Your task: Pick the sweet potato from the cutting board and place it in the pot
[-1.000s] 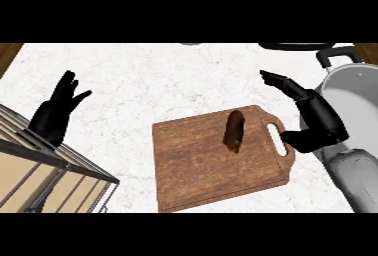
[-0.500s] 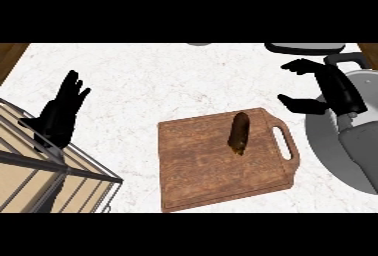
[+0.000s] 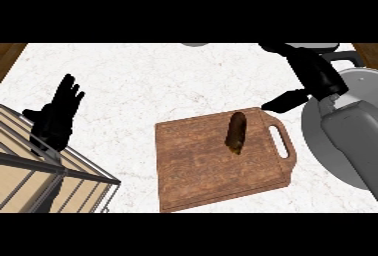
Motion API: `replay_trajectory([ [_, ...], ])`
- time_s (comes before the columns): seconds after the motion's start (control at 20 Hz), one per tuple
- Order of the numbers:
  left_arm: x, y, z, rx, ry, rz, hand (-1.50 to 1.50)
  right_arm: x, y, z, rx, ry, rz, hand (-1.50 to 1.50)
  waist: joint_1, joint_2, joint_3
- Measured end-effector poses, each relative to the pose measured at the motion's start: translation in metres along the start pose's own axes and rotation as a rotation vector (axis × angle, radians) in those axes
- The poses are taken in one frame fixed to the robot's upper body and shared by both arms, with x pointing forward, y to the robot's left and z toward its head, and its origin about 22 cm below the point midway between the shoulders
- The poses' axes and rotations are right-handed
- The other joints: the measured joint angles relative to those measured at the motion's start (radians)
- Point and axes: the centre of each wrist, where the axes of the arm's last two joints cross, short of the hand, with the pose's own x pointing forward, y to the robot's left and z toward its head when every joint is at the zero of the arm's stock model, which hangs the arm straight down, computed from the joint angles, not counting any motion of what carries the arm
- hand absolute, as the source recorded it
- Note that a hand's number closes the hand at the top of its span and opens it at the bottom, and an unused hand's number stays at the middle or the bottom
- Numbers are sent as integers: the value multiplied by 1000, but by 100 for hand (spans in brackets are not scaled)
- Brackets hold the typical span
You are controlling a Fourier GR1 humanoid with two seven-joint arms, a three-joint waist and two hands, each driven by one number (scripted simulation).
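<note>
A dark brown sweet potato (image 3: 236,131) lies crosswise on the wooden cutting board (image 3: 199,165), near the board's handle slot. My right hand (image 3: 314,75) hovers beyond the board's far right corner with its fingers open; its thumb points down towards the board and nothing is held. The grey pot (image 3: 360,80) shows at the right edge, mostly hidden behind my right forearm (image 3: 347,130). My left hand (image 3: 57,112) rests open at the left, fingers up.
A wooden slatted crate with a metal frame (image 3: 44,175) fills the lower left corner, just under my left hand. A grey round object (image 3: 196,44) peeks in at the top edge. White marble counter (image 3: 148,80) surrounds the board.
My right hand has moved, still open, from beside the board's handle towards the far side. The sweet potato stays on the board. The view has shifted slightly.
</note>
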Motion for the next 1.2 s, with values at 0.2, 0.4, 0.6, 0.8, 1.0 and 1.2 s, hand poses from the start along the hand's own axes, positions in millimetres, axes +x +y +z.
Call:
replay_trajectory([
  [0.2,0,-3,-2,-12,-1,0,0,29,2,-11,186,86,83,-150,7,-2,-2],
  [0.4,1,-6,-4,-22,-4,-2,0,54,15,-24,373,176,193,-150,18,0,-2],
  [0.6,1,-7,-4,-28,-6,2,0,79,39,-35,530,258,299,-150,19,1,0],
  [0.8,1,-4,-2,-18,-1,1,0,95,60,-40,636,321,345,-150,12,1,0],
  [1.0,1,-2,0,-15,7,7,0,103,73,-43,675,341,344,-150,5,2,0],
  [1.2,1,-1,1,-4,10,3,0,113,92,-42,699,343,338,-150,2,3,-1],
])
